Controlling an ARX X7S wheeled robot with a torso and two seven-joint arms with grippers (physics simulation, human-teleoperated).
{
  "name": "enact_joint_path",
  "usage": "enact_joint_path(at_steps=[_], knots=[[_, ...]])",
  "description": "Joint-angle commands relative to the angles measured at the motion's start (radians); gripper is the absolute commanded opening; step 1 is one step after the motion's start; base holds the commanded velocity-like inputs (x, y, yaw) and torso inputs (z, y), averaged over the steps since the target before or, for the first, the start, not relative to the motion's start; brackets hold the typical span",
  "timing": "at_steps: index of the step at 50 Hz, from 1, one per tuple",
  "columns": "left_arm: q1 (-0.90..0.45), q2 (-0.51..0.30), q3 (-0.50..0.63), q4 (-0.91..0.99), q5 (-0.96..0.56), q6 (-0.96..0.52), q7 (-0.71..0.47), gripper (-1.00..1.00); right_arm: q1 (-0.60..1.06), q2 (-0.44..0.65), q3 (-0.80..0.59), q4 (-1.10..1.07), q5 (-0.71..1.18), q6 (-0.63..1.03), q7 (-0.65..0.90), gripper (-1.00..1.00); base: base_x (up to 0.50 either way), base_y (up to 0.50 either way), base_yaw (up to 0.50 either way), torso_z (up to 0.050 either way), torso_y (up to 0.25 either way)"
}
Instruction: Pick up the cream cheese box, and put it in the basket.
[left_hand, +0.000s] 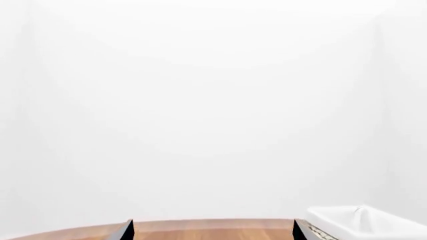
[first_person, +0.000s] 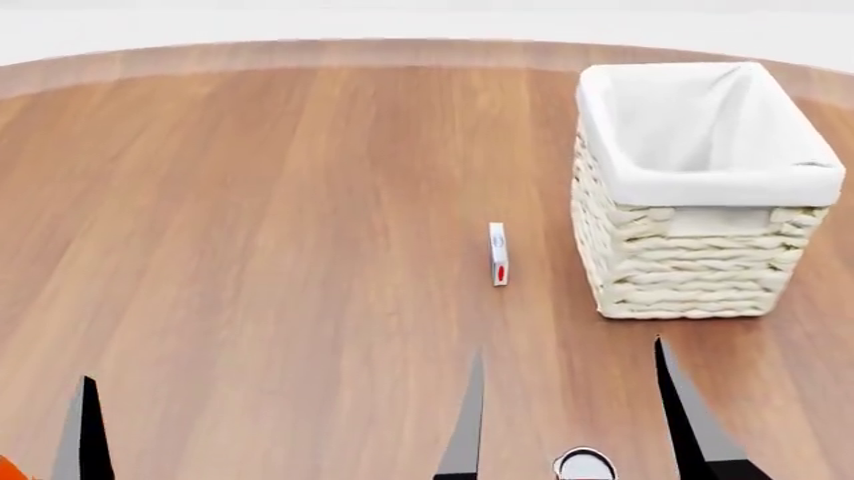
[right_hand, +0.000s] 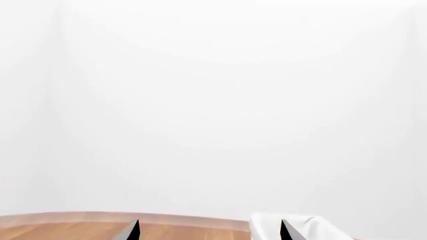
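The right gripper (first_person: 567, 400) shows two dark fingertips spread apart with nothing between them, high over the brown wooden table (first_person: 267, 200); the left gripper (left_hand: 213, 229) likewise stands spread and empty. The small, thin white cream cheese box with a red mark (first_person: 498, 254) stands on edge on the table ahead of the right gripper. The large rectangular cream-white woven wicker basket with white cloth lining (first_person: 687, 255) sits near the box, on its right, not touching it.
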Motion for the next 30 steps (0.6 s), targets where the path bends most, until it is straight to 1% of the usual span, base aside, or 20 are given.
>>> enact_joint_path(at_steps=[1,20,30], knots=[[0.002,-0.009,0.007,0.005,-0.003,0.003,-0.008,1.00,0.000,0.011,-0.012,-0.005,0.004,0.001,0.012,1.00,0.43,0.00,0.00,0.000,0.000],[0.011,-0.020,0.027,-0.003,0.001,0.024,-0.018,1.00,-0.008,0.036,-0.024,0.020,0.013,-0.030,0.031,1.00,0.42,0.00,0.00,0.000,0.001],[0.016,-0.030,0.025,0.005,-0.007,0.027,-0.024,1.00,-0.005,0.043,-0.039,0.012,0.011,-0.018,0.044,1.00,0.42,0.00,0.00,0.000,0.001]])
